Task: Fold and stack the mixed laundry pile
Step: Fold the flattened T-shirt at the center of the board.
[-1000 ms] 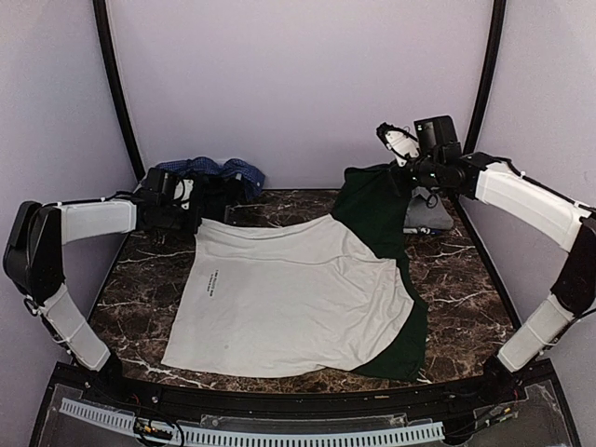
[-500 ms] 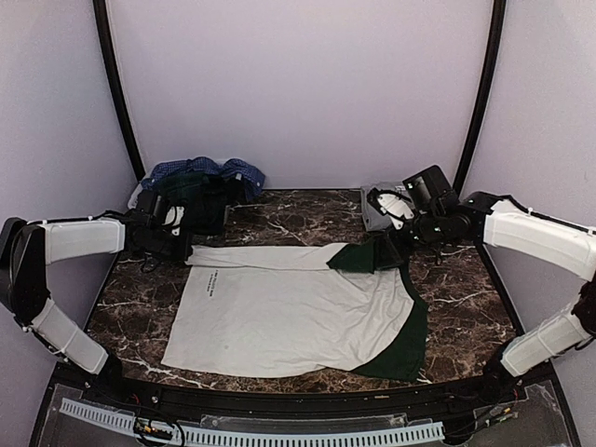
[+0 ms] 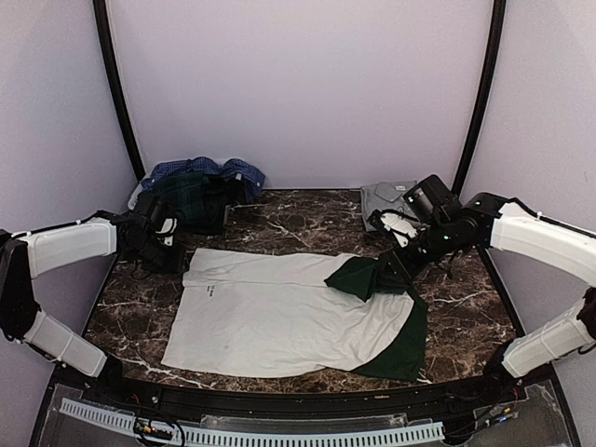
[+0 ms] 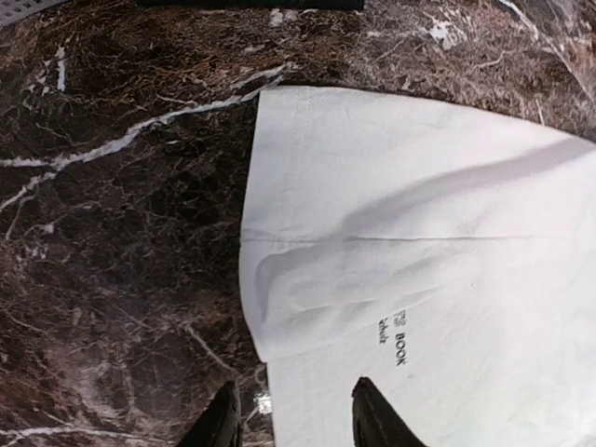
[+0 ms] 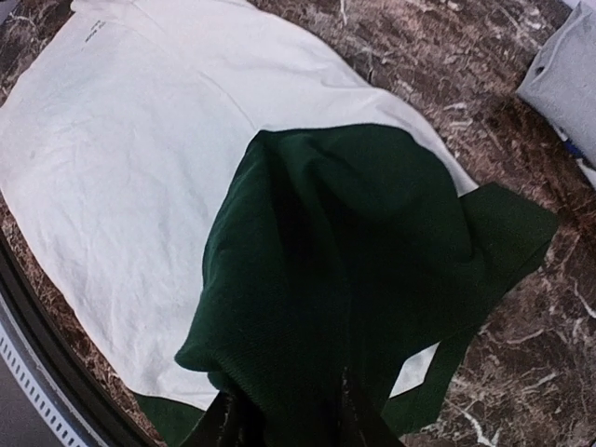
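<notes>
- Overhead view: soft, even, moderately bright light; shadows faint and diffuse.
- Left wrist view: white tee [image 4: 419,233] bright, nearly washed out; lettering [image 4: 396,337] sharp and legible.
- Right wrist view: green sleeve [image 5: 345,261] dark, folds barely readable.

**Left end effector** [image 4: 293,421]: only the two fingertips enter the left wrist view, cut off by the lower edge. They are not in contact with the white tee [image 4: 419,233].

**Right end effector** [image 5: 289,421]: the fingertips are cut off by the lower edge. The bunched green sleeve [image 5: 345,261] fills the gap between them, so the grip cannot be determined.

**Black lettering** [image 4: 391,337]: the smaller line is blurred. Overhead it is too small to read.

**Garment pile** [image 3: 200,184]: partly hidden by the left arm [image 3: 74,244].

**Grey folded item** [image 3: 384,198]: partly covered by the right arm [image 3: 540,237]. The right wrist view cuts it off at the right edge.

**Slatted basket** [image 3: 251,432]: cut off by the lower edge.
</notes>
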